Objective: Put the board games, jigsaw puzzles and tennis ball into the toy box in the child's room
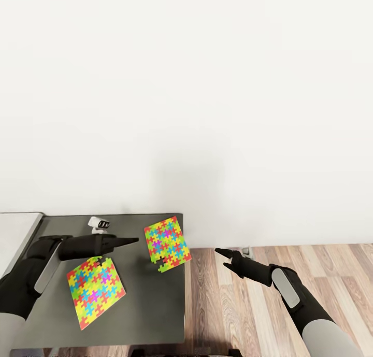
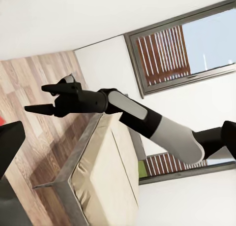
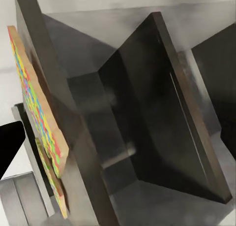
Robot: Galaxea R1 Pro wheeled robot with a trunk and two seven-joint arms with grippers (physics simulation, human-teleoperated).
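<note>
Item: two jigsaw puzzles on the lower dark grey top (image 1: 155, 315), head view
- Nearer jigsaw puzzle (image 1: 96, 290): lies flat toward the robot's left, turned diamond-wise, its long diagonal running from the far right corner to the near left corner
- Farther jigsaw puzzle (image 1: 167, 243): lies flat at the top's right edge, one corner at or just over it; tilted, its longer side running away from the robot; seen edge-on in the right wrist view (image 3: 37, 117)
- Left gripper (image 1: 129, 240): hovers between the two sheets, fingers pointing right, holding nothing; how wide the jaws stand cannot be told
- Right gripper (image 1: 224, 257): off the top over the wood-plank floor (image 1: 311, 263), fingers parted and empty, aimed at the farther sheet; also seen in the left wrist view (image 2: 43, 98)
- Small white device (image 1: 99, 223) at the left gripper is that arm's own wrist camera; pale desk top (image 1: 15, 232) at far left
- Judgement: step in hand is picking up a sheet; thin and flat, so best slid to the edge and pinched at an overhanging corner, kept level so pieces hold together
</note>
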